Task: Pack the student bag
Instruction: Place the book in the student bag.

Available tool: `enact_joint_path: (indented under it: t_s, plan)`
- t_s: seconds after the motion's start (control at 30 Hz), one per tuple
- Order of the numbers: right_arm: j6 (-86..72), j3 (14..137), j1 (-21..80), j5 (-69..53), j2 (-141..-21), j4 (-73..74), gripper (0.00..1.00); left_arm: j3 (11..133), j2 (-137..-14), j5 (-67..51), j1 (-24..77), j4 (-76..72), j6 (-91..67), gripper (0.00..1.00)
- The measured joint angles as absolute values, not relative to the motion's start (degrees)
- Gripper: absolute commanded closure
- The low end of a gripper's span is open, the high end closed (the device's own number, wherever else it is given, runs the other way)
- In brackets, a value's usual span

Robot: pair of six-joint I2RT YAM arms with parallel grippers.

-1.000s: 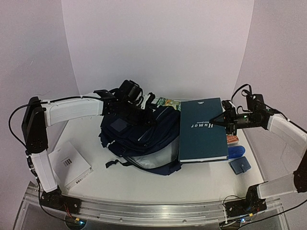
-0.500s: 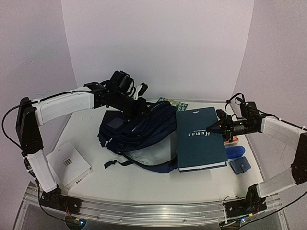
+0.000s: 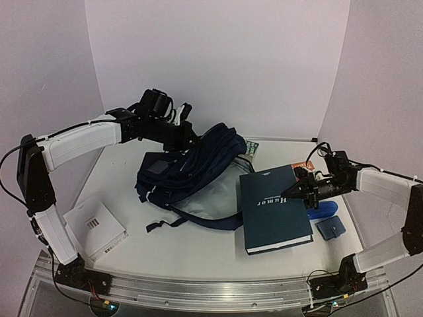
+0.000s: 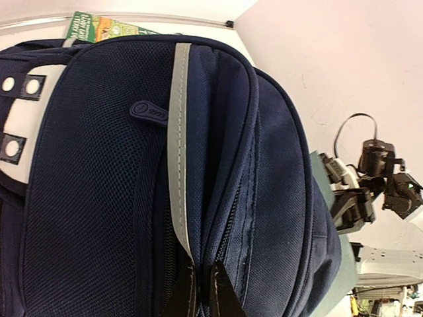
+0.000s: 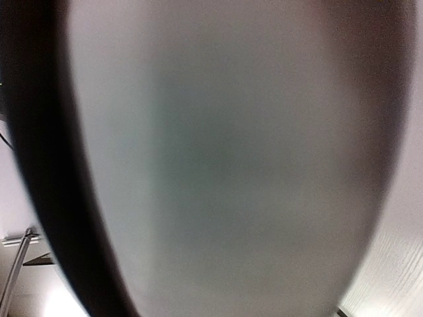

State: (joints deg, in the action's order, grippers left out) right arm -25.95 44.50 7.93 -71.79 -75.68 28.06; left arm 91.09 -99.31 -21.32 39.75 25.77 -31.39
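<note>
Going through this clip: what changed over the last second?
The left gripper, shut on the student bag, moved up and leftward, lifting the bag's top. The right gripper, gripping the teal book, lowered it beside the bag's open mouth. The white box and blue pouch stayed put.

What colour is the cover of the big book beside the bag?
The book is dark teal with pale lettering, clearest in the top external view.
</note>
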Motion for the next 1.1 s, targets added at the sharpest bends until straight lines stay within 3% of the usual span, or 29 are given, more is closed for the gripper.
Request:
enact_joint_path:
  t_s: [0.3, 0.8, 1.1]
  plan:
    - [-26.95, 59.23, 18.09, -65.91, -88.9, 25.88, 1.0, 89.02, -98.92, -27.4, 39.42, 22.9, -32.22, 1.0]
    - [-64.57, 57.88, 25.1, -49.97, -103.78, -26.61, 1.0, 84.39, -98.52, -32.41, 39.2, 11.76, -39.93, 1.0]
    - [-72.43, 57.04, 30.16, -43.5, -110.33, -41.83, 1.0, 83.6, -98.52, -34.68, 38.92, 8.38, -42.55, 1.0]
